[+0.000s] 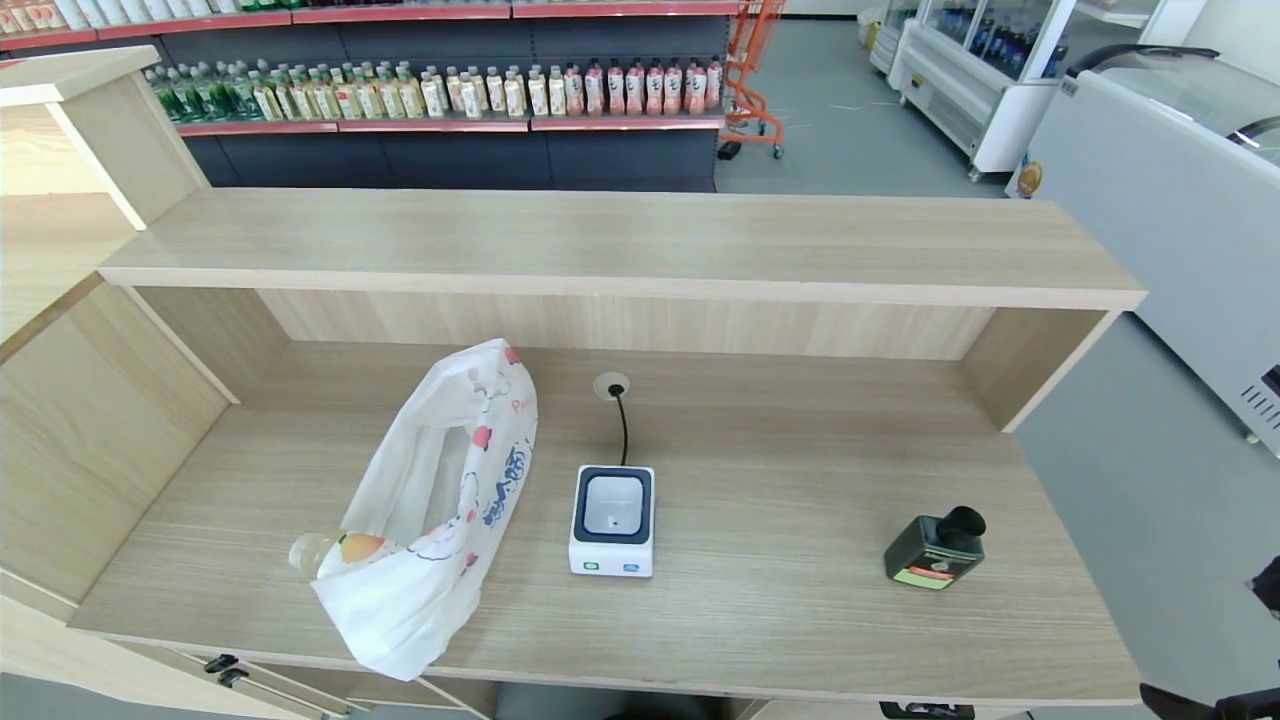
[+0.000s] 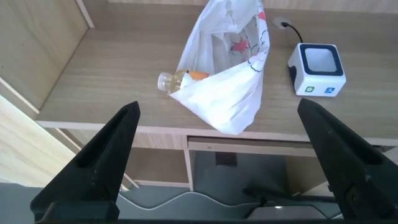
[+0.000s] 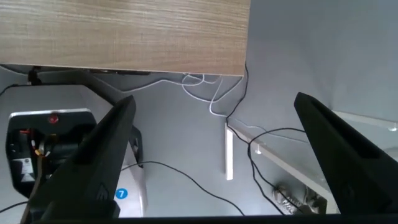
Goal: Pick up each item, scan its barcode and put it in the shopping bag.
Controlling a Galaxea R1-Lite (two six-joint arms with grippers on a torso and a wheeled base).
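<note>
Left pincer (image 2: 217, 155) and right pincer (image 3: 211, 155) are wide open, holding nothing. The black bottle (image 1: 935, 550) sits on the bench (image 1: 800, 620), below and ahead of the right pincer. Probably hard and slippery; grab its middle.

Head camera looks steeply down on the counter (image 1: 800, 620). Left wrist shares the shopping bag (image 2: 224, 93) and scanner (image 2: 316, 68); right wrist peers underneath.
</note>
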